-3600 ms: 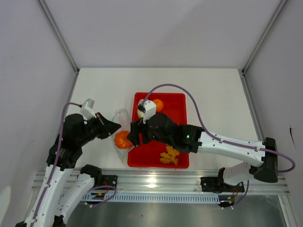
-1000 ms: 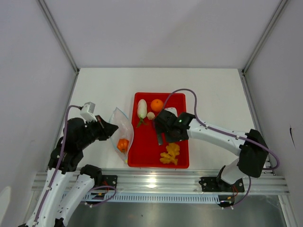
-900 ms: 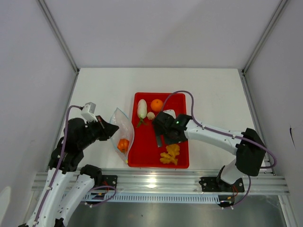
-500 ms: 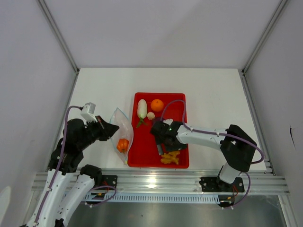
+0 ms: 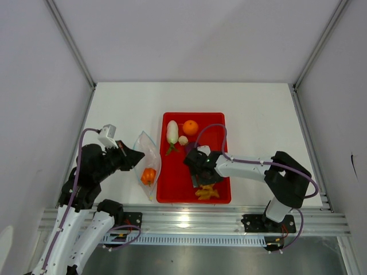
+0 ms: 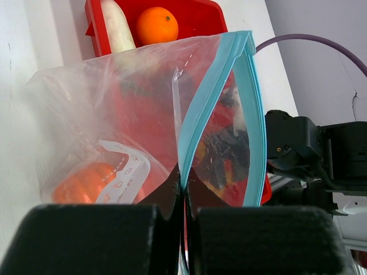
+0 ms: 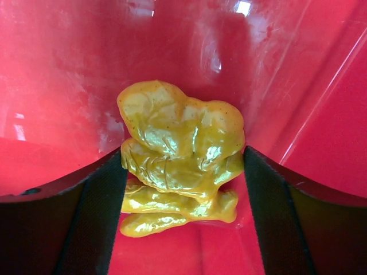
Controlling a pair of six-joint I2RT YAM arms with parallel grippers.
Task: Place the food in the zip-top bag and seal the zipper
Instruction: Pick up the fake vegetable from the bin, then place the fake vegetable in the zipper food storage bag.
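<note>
My left gripper (image 5: 135,157) is shut on the mouth edge of the clear zip-top bag (image 5: 148,156), left of the red tray (image 5: 195,117). In the left wrist view the gripper (image 6: 184,197) pinches the blue zipper (image 6: 221,91), and the mouth gapes open. The orange pumpkin (image 5: 148,175) lies inside the bag (image 6: 86,182). My right gripper (image 5: 202,182) is low at the tray's near end, its fingers (image 7: 94,217) pressed against both sides of the yellow ginger (image 7: 180,152), which rests on the tray floor. The radish (image 5: 171,131), orange (image 5: 190,127) and garlic (image 5: 183,140) lie at the tray's far end. The purple onion is beside the garlic, partly hidden by my right gripper.
The tray's raised walls (image 7: 321,132) stand close around my right gripper. The white table (image 5: 258,114) is bounded by grey walls and a metal rail (image 5: 189,220) along the near edge.
My right gripper has moved from the tray's left edge toward its near end and come down over the ginger. The left gripper and the bag have stayed put.
</note>
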